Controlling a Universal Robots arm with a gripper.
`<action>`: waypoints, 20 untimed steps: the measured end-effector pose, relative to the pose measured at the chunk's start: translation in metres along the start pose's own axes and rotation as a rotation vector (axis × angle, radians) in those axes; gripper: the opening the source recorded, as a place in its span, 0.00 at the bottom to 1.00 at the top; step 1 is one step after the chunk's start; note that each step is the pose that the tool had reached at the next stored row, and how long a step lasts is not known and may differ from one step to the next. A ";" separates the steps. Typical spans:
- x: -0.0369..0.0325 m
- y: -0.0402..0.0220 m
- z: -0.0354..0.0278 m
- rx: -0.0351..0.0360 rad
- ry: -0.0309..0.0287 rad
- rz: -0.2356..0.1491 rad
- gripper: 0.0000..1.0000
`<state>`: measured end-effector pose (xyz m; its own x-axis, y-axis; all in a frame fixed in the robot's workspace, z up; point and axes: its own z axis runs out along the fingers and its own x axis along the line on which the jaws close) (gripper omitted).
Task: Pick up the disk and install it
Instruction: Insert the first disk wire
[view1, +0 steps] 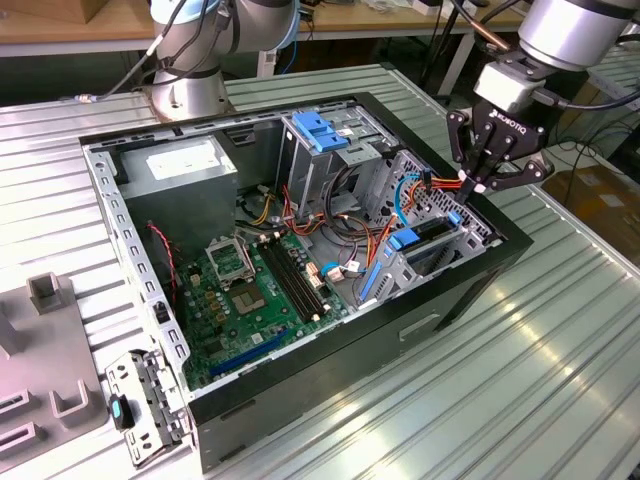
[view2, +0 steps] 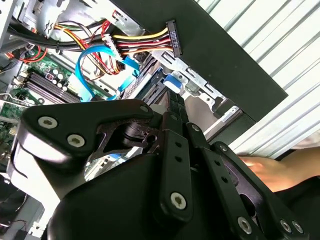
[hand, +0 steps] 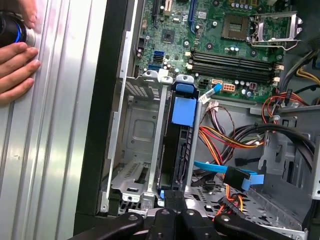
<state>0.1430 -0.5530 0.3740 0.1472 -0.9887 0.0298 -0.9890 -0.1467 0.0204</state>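
First wrist view: claw (hand: 173, 194) closed together, just above the end of the disk (hand: 179, 150) standing in its bay (hand: 135, 145).

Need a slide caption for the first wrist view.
End effector at the disk, seated edge-on in the drive cage.

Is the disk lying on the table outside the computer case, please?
No: the first wrist view shows the disk on edge in the drive cage inside the case.
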 end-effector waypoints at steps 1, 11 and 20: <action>0.0000 -0.0001 0.0000 0.0000 0.0000 0.000 0.11; 0.0001 -0.0007 0.0000 0.0001 0.0000 -0.005 0.11; -0.0009 -0.0023 -0.0047 0.0046 -0.0050 -0.120 0.11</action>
<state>0.1451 -0.5516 0.3786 0.2646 -0.9641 0.0225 -0.9643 -0.2642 0.0190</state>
